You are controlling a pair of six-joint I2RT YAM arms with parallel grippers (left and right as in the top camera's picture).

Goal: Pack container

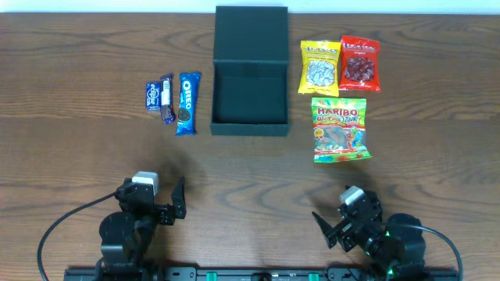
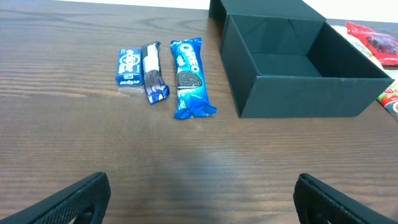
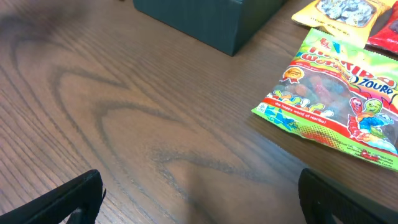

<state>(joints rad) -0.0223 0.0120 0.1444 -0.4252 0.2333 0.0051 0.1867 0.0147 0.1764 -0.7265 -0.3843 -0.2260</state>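
While left pincer (image 2: 202,186) and right pincer (image 3: 200,183) gape wide, the matte teal-black square container (image 1: 250,127) sits open upper-centre for filling.

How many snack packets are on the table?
6. Three left of the container: Eclipse pack, dark bar, Oreo pack. Three right of it: yellow bag, red bag, Haribo bag. None seen inside.

"OREO" on blue packet (image 1: 187,102), "HARIBO" on gummy bag (image 1: 340,129)
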